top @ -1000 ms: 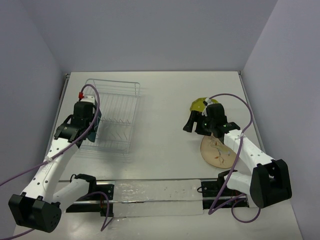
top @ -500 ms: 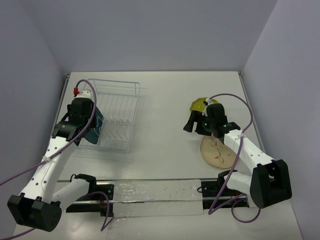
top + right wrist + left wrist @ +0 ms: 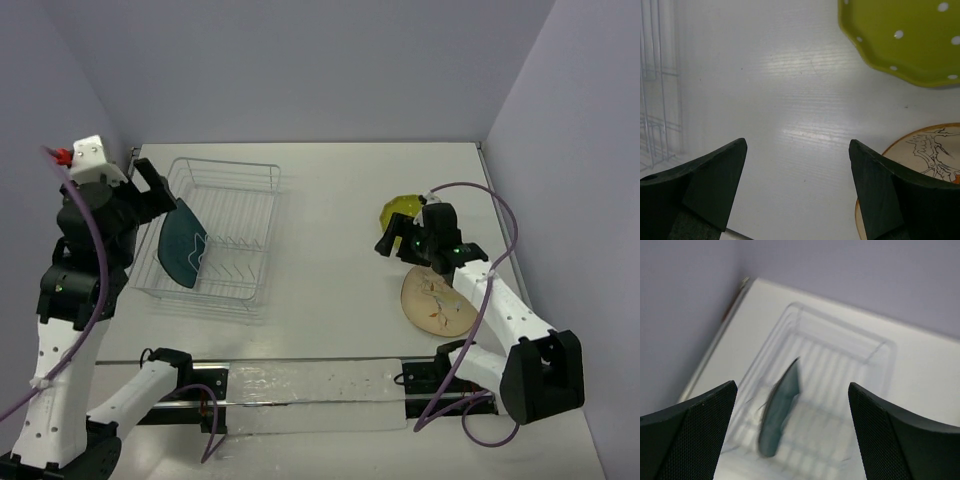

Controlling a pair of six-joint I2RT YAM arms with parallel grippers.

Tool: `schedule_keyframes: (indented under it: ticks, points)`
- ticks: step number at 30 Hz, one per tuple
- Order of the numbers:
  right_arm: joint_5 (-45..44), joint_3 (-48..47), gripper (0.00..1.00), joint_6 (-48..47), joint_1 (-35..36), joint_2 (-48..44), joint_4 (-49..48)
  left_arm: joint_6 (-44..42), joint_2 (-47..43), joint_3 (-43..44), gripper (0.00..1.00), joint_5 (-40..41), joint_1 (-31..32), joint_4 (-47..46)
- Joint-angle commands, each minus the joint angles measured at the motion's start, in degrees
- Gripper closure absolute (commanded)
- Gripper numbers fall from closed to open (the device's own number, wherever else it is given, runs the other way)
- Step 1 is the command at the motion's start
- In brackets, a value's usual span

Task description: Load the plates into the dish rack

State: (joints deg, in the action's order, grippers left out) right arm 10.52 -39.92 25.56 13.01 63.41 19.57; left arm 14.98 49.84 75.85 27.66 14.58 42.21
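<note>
Here the left gripper point(image 3: 792, 387) hangs empty, jaws wide apart, with the teal plate point(image 3: 782, 400) standing on edge in the dish rack point(image 3: 885, 350) below and ahead of it. The right gripper point(image 3: 797, 144) is likewise spread and empty, the yellow-green plate point(image 3: 905, 35) ahead of it and the cream plate point(image 3: 925, 150) beside one finger.

Dish rack point(image 3: 222, 163): is sitting on the left half of the table point(image 3: 330, 220), toward its far edge.
Square plate point(image 3: 182, 245): is standing on edge inside the rack, leaning, at its left side; which slot is holding it is too blurred in the wrist view to tell.
Dotted plate point(image 3: 398, 208): is lying flat on the table's right side, well apart from the rack.
Printed plate point(image 3: 425, 305): is lying flat just in front of the dotted plate, with a gap showing between them.
</note>
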Motion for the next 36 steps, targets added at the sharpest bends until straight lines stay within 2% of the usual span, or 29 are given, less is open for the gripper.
schedule_keyframes:
  ticks: [1, 5, 9, 13, 15, 18, 22, 26, 32, 36]
  points:
    - [-4.45, -4.03, 0.1, 1.84, -4.39, -1.27, 0.03, 7.7, 5.58, 7.05, 0.01, -14.89, -0.06, -7.05]
    - [-6.4, -7.43, 0.1, 3.94, -10.48, 0.61, 1.42, 10.25, 12.35, 8.39, 0.01, -18.53, 3.52, -10.67]
    - [-14.75, -11.51, 0.09, 4.12, -15.53, 4.36, 4.78, 8.97, 18.81, 9.74, 0.01, -12.46, 13.81, -15.76]
    - [-17.07, -16.49, 0.1, 3.13, -21.44, 10.58, 5.51, 7.52, 27.92, 11.06, 0.01, -17.63, 22.25, -22.24]
    - [-18.99, -18.61, 0.11, 2.31, -23.95, 14.23, 6.59, 6.1, 32.19, 12.35, 0.01, -16.0, 25.9, -22.69]
    - [-17.74, -19.06, 0.13, 1.91, -26.55, 18.62, 6.74, 5.73, 38.56, 14.3, 0.01, -13.0, 28.5, -22.82]
    - [-16.87, -19.71, 0.15, -0.1, -27.1, 22.89, 5.73, 6.43, 44.29, 14.32, 0.01, -17.11, 29.68, -24.83]
    - [-17.17, -24.87, 0.16, 0.02, -27.6, 28.51, 7.88, 7.25, 48.52, 14.54, 0.01, -20.98, 30.54, -26.08]
    - [-15.45, -24.68, 0.23, 0.01, -27.42, 34.33, 7.58, 5.89, 51.67, 12.75, 0.01, -20.89, 31.91, -27.97]
    - [-12.59, -25.31, 0.31, 0.01, -26.68, 37.73, 6.71, 2.98, 53.19, 12.09, 0.01, -22.63, 32.14, -29.65]
